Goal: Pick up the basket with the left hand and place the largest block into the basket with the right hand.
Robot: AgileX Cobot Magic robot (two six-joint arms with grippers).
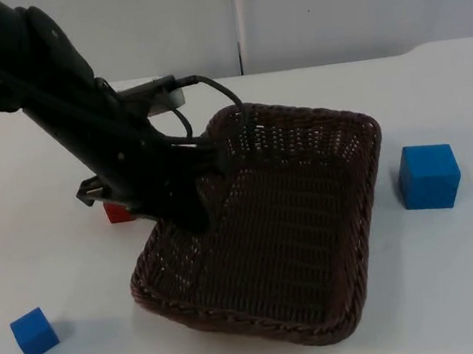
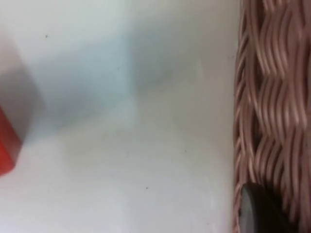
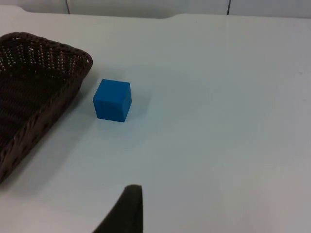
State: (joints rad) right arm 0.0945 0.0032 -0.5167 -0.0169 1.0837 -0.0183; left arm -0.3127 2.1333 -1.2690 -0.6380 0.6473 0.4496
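- Top view: the brown wicker basket (image 1: 311, 220) sits in the middle of the white surface (image 1: 457, 288). The left arm reaches down to its left rim, and the left pincer (image 1: 190, 207) is right at the wall there. Can't tell from here whether its fingers are apart or together, the arm hides them.
- Same view: the big blue block (image 1: 429, 176) is just beside the basket's right side, not touching. A small blue block (image 1: 35, 332) sits well off towards the front left, and a red block (image 1: 117, 212) peeks out from under the left arm, close to the basket.
- Left wrist view: basket weave (image 2: 272, 107) up close with one dark fingertip (image 2: 255, 211) against it, bare surface next to it and the red block (image 2: 7, 145) at the edge. It looks like it's at the rim, but I can't say it has a real grip.
- Right wrist view: the big blue block (image 3: 112, 100) sits free on the surface near the basket's corner (image 3: 43, 73). The right pincer (image 3: 127, 209) waits well back from it; only one fingertip visible, so no idea if it's apart or together.
- Progress, my read: early days. The basket looks flat on the surface, not lifted yet, and the biggest block hasn't been touched. Lift, grab and drop are all left.
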